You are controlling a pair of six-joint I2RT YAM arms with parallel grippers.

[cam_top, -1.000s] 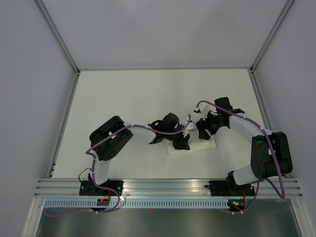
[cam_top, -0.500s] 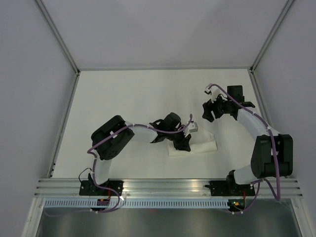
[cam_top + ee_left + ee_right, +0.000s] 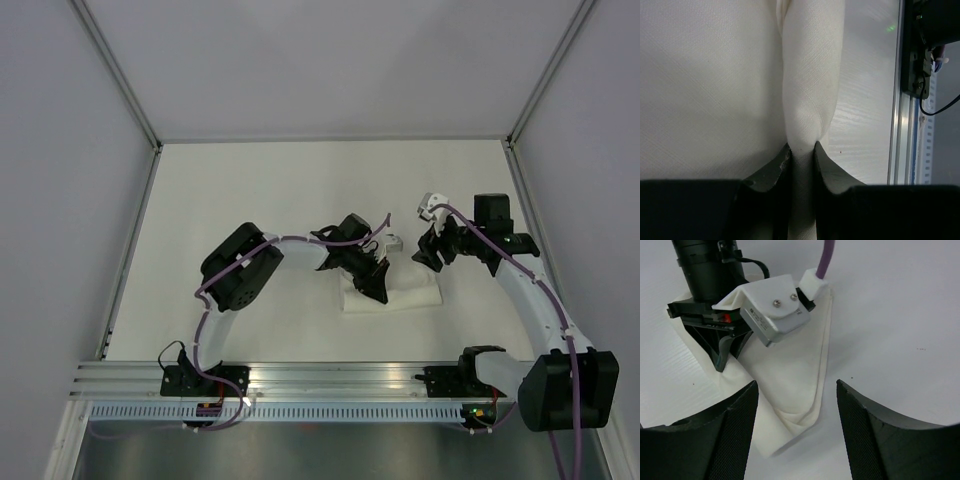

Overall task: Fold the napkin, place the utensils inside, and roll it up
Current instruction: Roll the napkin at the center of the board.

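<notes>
Two things sit close to your near rail (image 3: 330, 372): the napkin (image 3: 410, 296), only its near edge rolled over, just ahead of it, and the left gripper (image 3: 801, 149), whose fingers are nearly closed, pinching a ridge of the cloth. You cannot see the utensils; they may be wrapped inside. Tug sideways on that pinch and the roll may loosen or spill whatever it holds. Just beyond the napkin's right end, the right gripper (image 3: 431, 250) hangs with fingers spread wide, holding nothing. It is near the left arm's camera (image 3: 772, 310), so a careless descent could knock it. Farther out, the table (image 3: 300, 190) gives room up to the back wall.
</notes>
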